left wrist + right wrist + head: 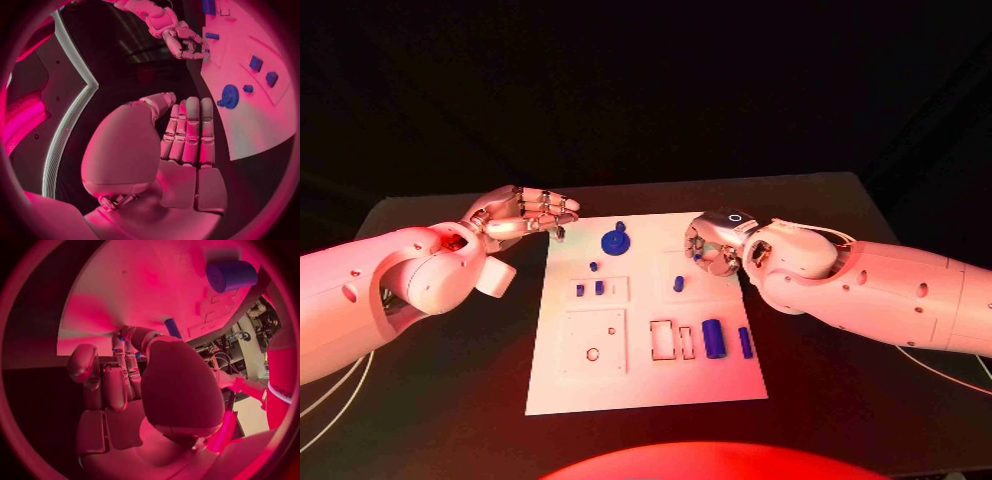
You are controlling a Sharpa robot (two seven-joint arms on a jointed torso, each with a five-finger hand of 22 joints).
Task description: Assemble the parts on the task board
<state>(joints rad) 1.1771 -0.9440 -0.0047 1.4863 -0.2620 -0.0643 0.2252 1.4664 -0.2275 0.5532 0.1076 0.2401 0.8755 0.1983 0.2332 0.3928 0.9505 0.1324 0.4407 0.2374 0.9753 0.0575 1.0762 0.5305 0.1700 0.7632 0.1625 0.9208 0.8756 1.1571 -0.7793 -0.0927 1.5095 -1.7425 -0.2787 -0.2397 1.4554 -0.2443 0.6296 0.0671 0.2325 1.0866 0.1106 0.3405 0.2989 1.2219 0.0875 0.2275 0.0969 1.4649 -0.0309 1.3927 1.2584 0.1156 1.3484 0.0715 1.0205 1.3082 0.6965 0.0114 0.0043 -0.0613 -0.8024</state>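
Black table (444,380) carries the task board (646,380), parts lying unassembled. My left robot hand (524,213) hovers released; my right robot hand (714,243) curls near a small part (678,284), grasp unclear. Next: pinch it.

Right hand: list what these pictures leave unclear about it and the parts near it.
- Right hand: head view, curled fingers hide whether the fingertips hold a part.
- Right wrist view: the fingers show beside the thumb; a blue peg pokes out behind it, contact unclear.
- Left wrist view: right hand too small to judge.
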